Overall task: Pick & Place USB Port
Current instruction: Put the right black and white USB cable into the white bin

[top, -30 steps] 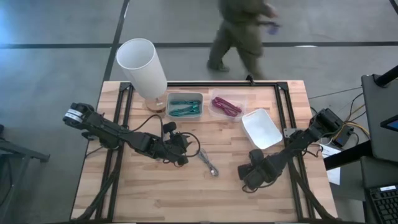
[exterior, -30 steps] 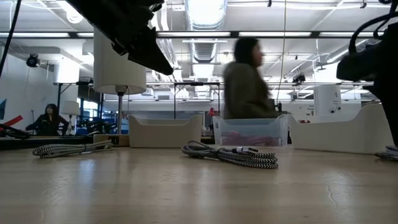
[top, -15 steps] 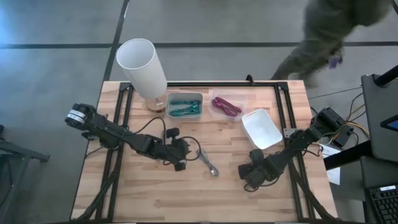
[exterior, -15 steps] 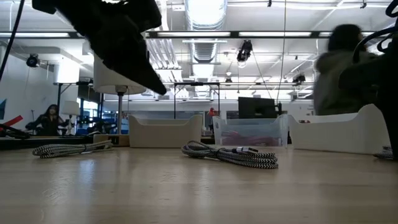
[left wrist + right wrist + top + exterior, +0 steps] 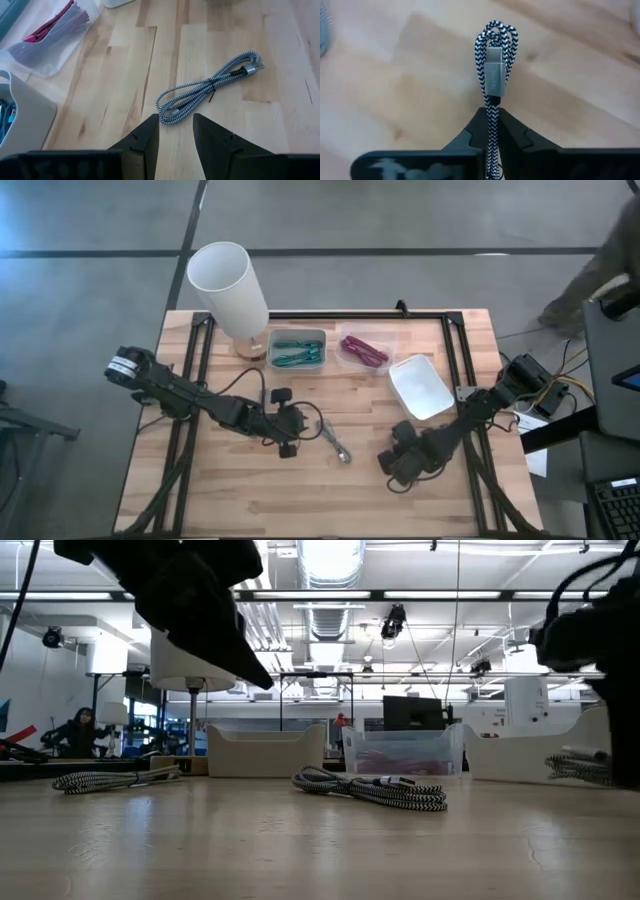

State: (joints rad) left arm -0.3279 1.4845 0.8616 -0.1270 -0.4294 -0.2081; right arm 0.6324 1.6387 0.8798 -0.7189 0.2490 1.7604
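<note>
Left tool [image 5: 291, 432] open, just left of the braided cable [image 5: 336, 442] lying mid-frame on the wooden surface [image 5: 330, 490]; closer to that cable than a second ago. Right tool [image 5: 392, 465] clenched on a second striped cable [image 5: 493, 75], lower right, shifted a little left since before. White tray [image 5: 420, 387] above it. Person [image 5: 600, 270] now almost gone at the upper right edge.

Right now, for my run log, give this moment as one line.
left gripper: open, above loose cable | right gripper: shut on second cable
</note>
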